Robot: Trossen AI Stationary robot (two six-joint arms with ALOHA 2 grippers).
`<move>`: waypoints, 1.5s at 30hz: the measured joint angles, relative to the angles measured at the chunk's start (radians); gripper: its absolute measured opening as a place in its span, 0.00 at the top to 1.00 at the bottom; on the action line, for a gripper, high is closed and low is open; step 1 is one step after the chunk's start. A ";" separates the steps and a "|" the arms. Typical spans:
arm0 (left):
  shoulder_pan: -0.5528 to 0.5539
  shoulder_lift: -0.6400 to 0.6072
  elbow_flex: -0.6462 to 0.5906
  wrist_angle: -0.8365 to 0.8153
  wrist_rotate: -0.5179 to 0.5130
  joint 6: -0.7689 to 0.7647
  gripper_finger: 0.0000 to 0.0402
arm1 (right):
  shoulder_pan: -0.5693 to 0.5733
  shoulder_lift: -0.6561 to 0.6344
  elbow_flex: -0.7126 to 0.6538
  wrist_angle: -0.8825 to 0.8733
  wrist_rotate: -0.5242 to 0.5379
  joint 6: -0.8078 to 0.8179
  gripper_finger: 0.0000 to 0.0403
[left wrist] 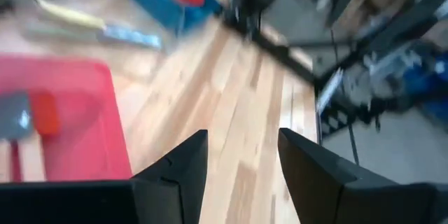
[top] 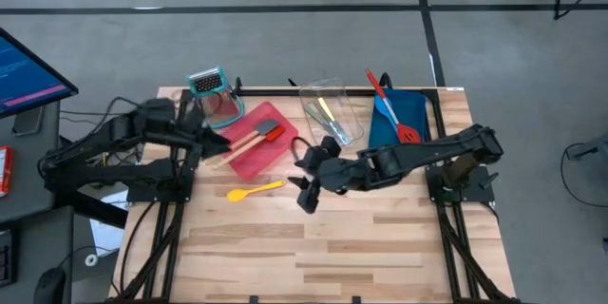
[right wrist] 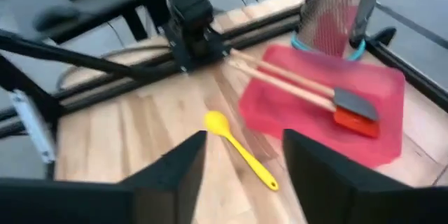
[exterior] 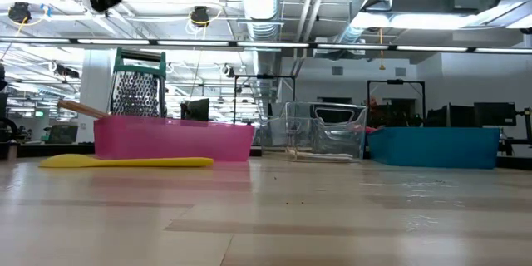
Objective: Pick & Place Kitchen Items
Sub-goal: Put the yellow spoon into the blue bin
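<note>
**Inspector:** Report the item in hand and where it lies.

**Operator:** The yellow spoon (top: 255, 190) lies flat on the bare counter (top: 361, 237), alone, just in front of the red tray (top: 249, 160) and apart from it. From my right wrist view the spoon (right wrist: 240, 150) sits straight ahead of the right hand (right wrist: 241, 155), bowl end farther from me, handle nearer. I judge this the approach step of a pick: nothing is held yet.

**Inspector:** State of the hands?

**Operator:** My right hand (top: 306, 190) is partly open and empty, above the counter just beside the spoon's handle end. My left hand (left wrist: 241, 155) is also partly open and empty, moving over the near corner of the red tray.

**Inspector:** Other items?

**Operator:** Two wooden-handled spatulas, one red (top: 264, 137) and one grey (right wrist: 355, 101), already rest in the red tray. A red spoon (top: 391, 114) lies on the blue tray (top: 410, 104); knives with coloured handles (top: 328, 114) sit in the clear tray (top: 344, 90). The box grater (top: 206, 83) stands behind the red tray.

**Inspector:** What does the next move require?

**Operator:** In my judgement, bringing the left hand down with the fingers astride the thin handle. The spoon lies low, so the fingertips must come nearly to the wood before closing. Which tray it belongs in, I cannot tell.
</note>
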 joint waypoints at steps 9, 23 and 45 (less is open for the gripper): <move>-0.315 0.155 -0.174 0.041 -0.143 -0.013 0.60 | 0.024 -0.125 0.002 -0.003 0.044 0.016 0.36; -0.583 0.619 -0.181 0.121 -0.477 -0.053 0.60 | 0.024 -0.142 0.001 -0.048 0.041 0.015 0.35; -0.407 0.707 -0.193 0.274 -0.424 0.246 0.46 | 0.060 -0.145 0.002 -0.043 0.034 0.045 0.35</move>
